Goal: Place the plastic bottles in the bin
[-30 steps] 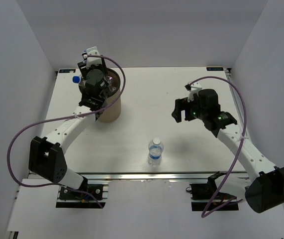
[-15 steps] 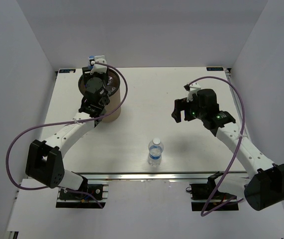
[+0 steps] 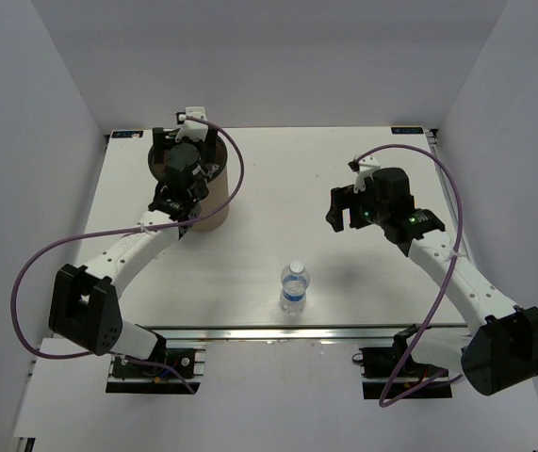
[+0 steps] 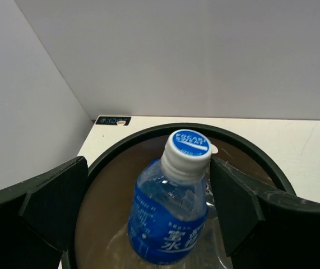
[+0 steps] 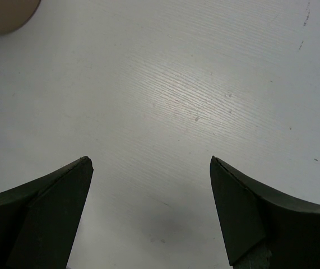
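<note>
The left end effector (image 3: 186, 143) hangs over the bin (image 3: 210, 209), jaws wide and gripping nothing; the left wrist view shows a bottle (image 4: 171, 216) inside the bin's dark rim, cap up and leaning a little, with the fingers (image 4: 53, 202) standing off on either side of it and clear plastic beneath it; the top view hides all this under the arm. The right end effector (image 3: 334, 209) is also wide and empty, hovering over the bench (image 3: 269, 169); its own camera sees only bench surface and a tan sliver of the bin in one corner. Another bottle (image 3: 294, 287) stands upright near the front edge of the bench, well apart from the bin, its long axis vertical; only the top view shows it. It lies nearer the bases than the right end effector and to its left; the right arm looks the closer, so a side-on approach from that arm probably suits.
</note>
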`<action>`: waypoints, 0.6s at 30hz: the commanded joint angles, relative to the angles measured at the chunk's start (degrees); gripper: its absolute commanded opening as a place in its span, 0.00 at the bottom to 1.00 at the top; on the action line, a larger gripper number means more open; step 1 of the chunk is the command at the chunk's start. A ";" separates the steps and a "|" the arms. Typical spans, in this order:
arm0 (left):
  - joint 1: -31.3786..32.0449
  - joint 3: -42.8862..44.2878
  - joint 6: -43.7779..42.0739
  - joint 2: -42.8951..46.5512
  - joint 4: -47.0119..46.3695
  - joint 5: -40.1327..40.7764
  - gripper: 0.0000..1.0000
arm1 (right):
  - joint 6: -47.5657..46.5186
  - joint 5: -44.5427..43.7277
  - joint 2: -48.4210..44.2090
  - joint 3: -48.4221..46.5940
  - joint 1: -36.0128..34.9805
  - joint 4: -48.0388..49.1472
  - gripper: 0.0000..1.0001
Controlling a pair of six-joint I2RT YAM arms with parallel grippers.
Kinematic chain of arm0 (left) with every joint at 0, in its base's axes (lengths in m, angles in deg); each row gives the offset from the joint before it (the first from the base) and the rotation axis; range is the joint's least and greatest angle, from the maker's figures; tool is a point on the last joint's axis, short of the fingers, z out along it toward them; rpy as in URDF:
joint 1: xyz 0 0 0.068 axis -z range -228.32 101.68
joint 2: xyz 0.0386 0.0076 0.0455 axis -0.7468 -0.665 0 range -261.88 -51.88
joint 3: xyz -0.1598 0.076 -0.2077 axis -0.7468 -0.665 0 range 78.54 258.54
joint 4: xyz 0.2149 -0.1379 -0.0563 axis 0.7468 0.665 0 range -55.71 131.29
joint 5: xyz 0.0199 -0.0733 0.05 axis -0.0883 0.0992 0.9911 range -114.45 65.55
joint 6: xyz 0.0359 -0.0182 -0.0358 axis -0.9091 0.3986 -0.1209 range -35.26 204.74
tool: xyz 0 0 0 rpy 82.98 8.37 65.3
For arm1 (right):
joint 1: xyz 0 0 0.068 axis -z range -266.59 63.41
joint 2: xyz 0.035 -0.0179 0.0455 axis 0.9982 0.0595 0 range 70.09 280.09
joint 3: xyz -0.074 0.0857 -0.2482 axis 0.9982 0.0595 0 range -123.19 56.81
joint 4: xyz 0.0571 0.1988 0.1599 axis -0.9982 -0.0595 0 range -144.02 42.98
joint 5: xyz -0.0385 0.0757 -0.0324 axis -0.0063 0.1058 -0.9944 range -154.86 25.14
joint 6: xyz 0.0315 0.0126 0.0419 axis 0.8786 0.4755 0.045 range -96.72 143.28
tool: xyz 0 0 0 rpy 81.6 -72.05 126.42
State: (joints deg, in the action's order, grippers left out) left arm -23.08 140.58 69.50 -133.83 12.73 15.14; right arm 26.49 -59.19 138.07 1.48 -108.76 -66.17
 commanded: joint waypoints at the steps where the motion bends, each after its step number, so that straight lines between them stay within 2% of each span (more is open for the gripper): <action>1: -0.01 4.48 1.09 1.53 3.45 -0.04 0.98 | -0.30 -0.49 -0.75 -1.54 0.20 1.84 0.89; 7: -0.01 8.53 2.58 2.32 5.65 -0.04 0.98 | -0.13 -0.31 -0.84 -1.53 0.29 1.76 0.89; 9: -0.01 12.12 5.39 3.29 9.07 -1.10 0.98 | -0.04 -0.31 -1.01 -1.53 0.20 1.76 0.89; 11: -0.01 18.07 10.46 4.25 18.10 -3.89 0.98 | 0.14 -0.31 -1.28 -1.62 0.20 1.67 0.89; 14: -0.01 20.93 16.71 6.44 27.68 -19.50 0.98 | 0.75 -0.05 -1.80 -1.36 0.20 1.75 0.89; 15: 0.08 19.54 17.96 8.72 28.41 -30.34 0.98 | 0.75 0.04 -1.89 -1.27 0.20 1.76 0.89; 18: 0.69 18.56 23.05 10.58 36.57 -45.69 0.98 | 0.84 0.22 -2.33 -0.57 0.20 2.10 0.89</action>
State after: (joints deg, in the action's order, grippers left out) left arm -23.00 158.85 84.91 -126.86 37.80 -8.55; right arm 26.84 -59.15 137.57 1.48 -108.72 -66.17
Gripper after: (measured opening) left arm 0.983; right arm 0.895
